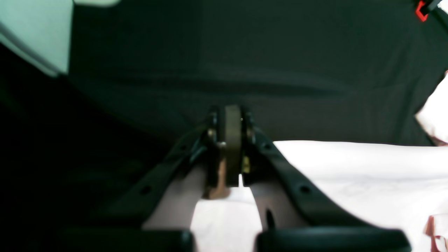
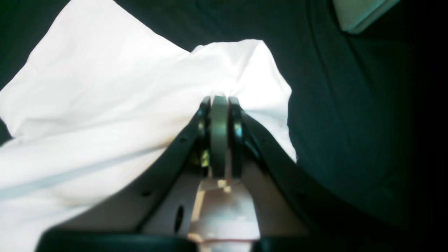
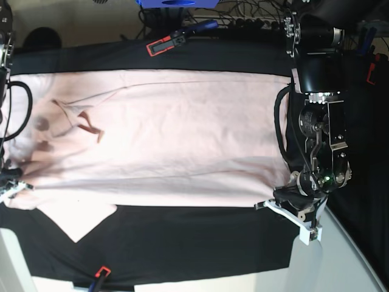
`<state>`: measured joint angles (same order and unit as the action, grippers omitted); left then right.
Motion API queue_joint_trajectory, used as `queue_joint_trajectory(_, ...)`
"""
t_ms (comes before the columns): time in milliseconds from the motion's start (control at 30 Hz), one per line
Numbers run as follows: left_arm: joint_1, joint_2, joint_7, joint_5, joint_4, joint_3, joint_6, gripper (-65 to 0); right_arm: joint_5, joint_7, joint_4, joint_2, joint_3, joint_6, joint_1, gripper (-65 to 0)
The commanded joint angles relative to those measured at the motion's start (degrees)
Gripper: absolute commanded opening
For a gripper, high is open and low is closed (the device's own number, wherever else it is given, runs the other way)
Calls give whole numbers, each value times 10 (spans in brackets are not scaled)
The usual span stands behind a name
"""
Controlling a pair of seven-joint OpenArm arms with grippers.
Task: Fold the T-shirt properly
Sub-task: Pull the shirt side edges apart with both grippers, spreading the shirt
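— Where's the T-shirt (image 3: 164, 137)?
— Spread flat across the black-draped counter (image 3: 200, 240), one sleeve poking out at the near edge.
— And the pincers?
— Left pincer (image 1: 232, 120) is clamped tight at the hem corner. Right pincer (image 2: 219, 105) is closed too, pinching bunched shirt fabric.

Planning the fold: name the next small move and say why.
Probably lift both corners together and carry that long edge across. The left pincer and right pincer look shut on the T-shirt, which lies flat with one sleeve out.
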<state>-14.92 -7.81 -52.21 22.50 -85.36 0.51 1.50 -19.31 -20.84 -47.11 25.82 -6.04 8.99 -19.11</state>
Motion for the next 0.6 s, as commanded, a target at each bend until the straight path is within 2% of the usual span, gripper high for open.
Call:
queue_joint_trajectory(0,-9,-3,13,-1,-25,-2,-1,-650,1,12,-9,14,-5,-4,-9,-650)
queue_joint_trajectory(267,5,-3,17,-2,-42,-2,-1,-650,1,14,-9,13,-5,-4,3,-650)
queue_joint_trajectory(567,3,-6,17,-2,-47,-3,-1,-650,-2,41,-9,11,-6,-4,1,-650)
